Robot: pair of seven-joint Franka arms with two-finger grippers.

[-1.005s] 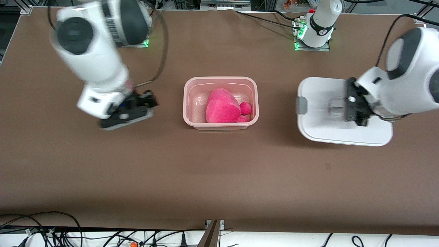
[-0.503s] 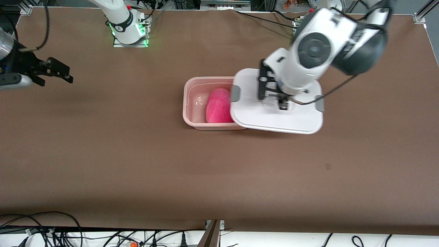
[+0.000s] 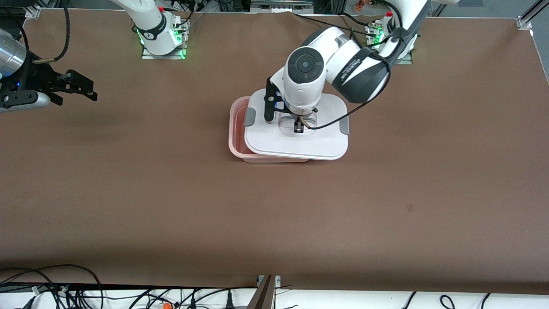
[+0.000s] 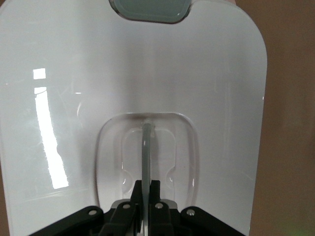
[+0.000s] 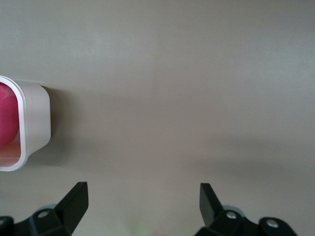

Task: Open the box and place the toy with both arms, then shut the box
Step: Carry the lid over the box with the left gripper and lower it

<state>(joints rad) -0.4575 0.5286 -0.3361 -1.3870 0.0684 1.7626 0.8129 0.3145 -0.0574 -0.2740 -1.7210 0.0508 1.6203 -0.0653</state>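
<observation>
Left gripper (image 3: 297, 125) is clamping the clear centre handle (image 4: 146, 147) of the lid (image 3: 296, 141), carrying it over the box (image 3: 236, 128) at table centre. Lid is sitting offset from the tub, shifted toward the left arm's end; a strip of box rim toward the right arm's end is showing uncovered. Lid's long axis is lining up with the tub's. Toy (image 5: 6, 115) is lying inside the box, directly below the lid. Right gripper (image 3: 70, 86) is waiting spread wide over bare table (image 3: 171, 193), well apart from the box.
</observation>
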